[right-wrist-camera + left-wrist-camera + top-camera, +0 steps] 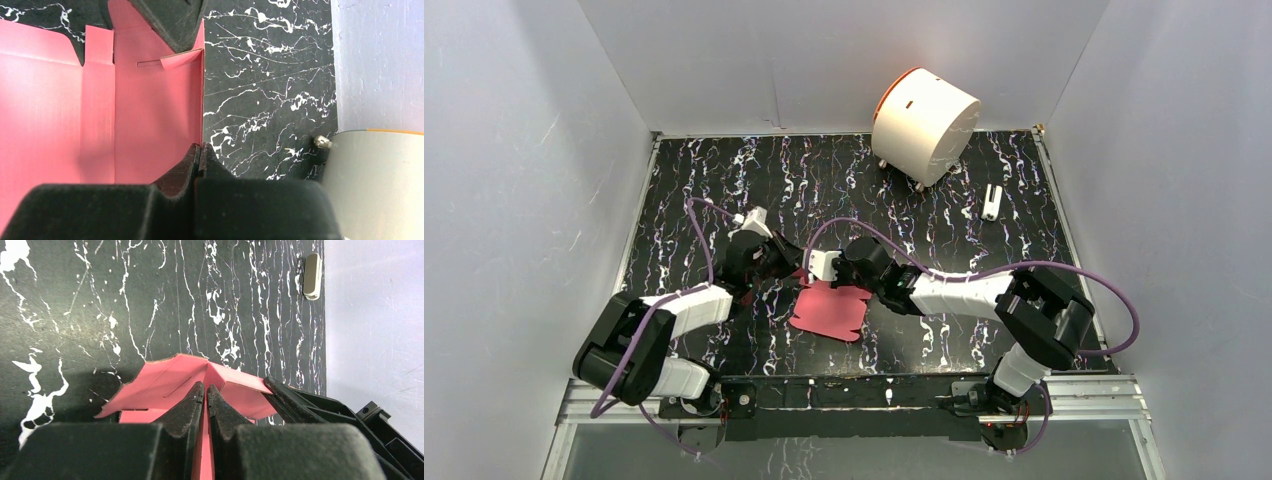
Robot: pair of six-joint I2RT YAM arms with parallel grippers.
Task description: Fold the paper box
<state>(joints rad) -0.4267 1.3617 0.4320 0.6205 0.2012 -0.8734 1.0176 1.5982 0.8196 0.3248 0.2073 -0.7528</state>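
At table (754, 170) rear, white cyl. (924, 125) well behind paper box (829, 312).

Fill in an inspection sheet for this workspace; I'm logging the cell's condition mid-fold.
Surface: black white-veined table.
Job's things: pink paper box, unfolded sheet, one flap raised.
Clutter: white cylinder with orange rim, at the rear; small white piece near it.
Grippers: left gripper shut on the paper box; right gripper shut on its edge.
Cables: purple cables loop over both arms.
Surroundings: white walls on three sides.
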